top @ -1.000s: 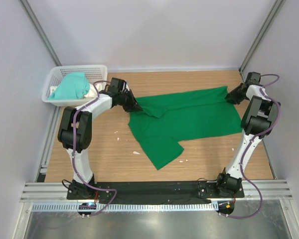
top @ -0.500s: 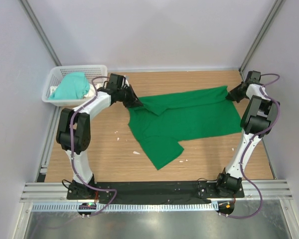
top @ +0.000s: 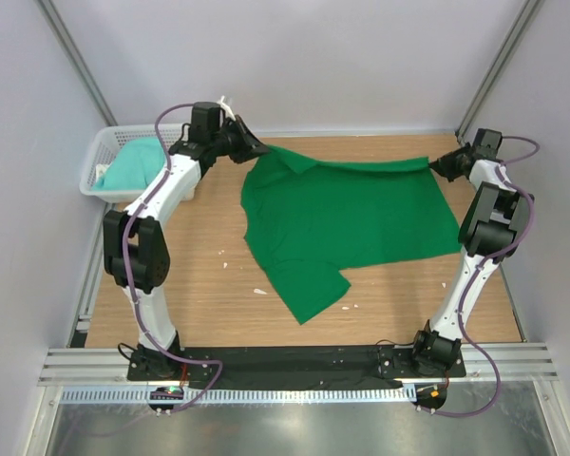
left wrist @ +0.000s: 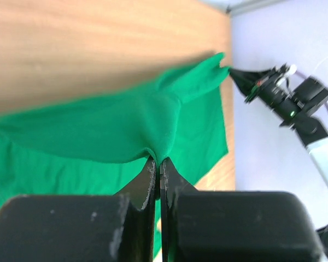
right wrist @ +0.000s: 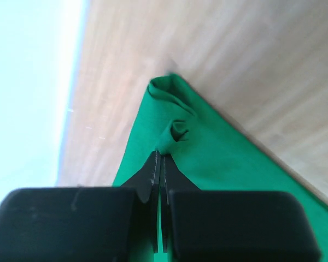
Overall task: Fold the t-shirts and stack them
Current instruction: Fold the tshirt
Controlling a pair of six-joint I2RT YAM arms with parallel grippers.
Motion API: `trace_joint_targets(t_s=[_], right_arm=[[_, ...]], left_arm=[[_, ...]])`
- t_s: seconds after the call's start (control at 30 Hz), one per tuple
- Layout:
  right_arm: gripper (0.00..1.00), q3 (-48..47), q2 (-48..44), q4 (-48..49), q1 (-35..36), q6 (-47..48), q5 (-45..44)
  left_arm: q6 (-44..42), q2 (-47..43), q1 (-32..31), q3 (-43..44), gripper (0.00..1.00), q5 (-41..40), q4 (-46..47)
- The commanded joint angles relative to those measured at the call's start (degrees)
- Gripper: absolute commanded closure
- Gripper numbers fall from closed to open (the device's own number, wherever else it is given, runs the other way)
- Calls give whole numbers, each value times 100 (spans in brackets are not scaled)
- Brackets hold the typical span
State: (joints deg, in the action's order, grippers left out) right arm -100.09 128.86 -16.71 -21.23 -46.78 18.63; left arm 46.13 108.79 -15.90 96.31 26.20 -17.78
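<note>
Now the left gripper (top: 256, 149), clamped on the green shirt (top: 351, 218), has swung its corner back beside the basket (top: 99, 149). The right gripper (top: 435, 163) pinches the opposite corner. The far edge is taut and the shirt has opened out across the table (top: 195, 285), ready for flattening, I'd say.

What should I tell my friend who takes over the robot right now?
Left hand: shut on the green t-shirt, at its far left corner.
Right hand: shut on the same shirt's far right corner.
Its far edge is stretched between them; the rest lies on the table.
The mint t-shirt sits in the white basket.
Done: no fold yet. Left: fold both, stack them.
</note>
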Motion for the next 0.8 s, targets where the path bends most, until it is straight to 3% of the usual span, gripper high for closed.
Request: trace_joint_targets(t_s=[0.0, 0.17, 0.33, 0.53, 0.77], right_arm=[[99, -107, -344, 1160, 5, -621, 228], [99, -177, 34, 2363, 84, -1095, 343], [99, -545, 517, 2822, 93, -1456, 501], [99, -792, 623, 2665, 76, -1316, 580], [99, -520, 175, 2129, 6, -903, 633]], left_arm=[[20, 203, 192, 388, 100, 114, 626], [19, 713, 368, 661, 100, 307, 1248], [361, 1170, 535, 757, 100, 545, 1743], [563, 1575, 544, 995, 100, 746, 1752], [792, 1329, 544, 697, 100, 887, 1401]])
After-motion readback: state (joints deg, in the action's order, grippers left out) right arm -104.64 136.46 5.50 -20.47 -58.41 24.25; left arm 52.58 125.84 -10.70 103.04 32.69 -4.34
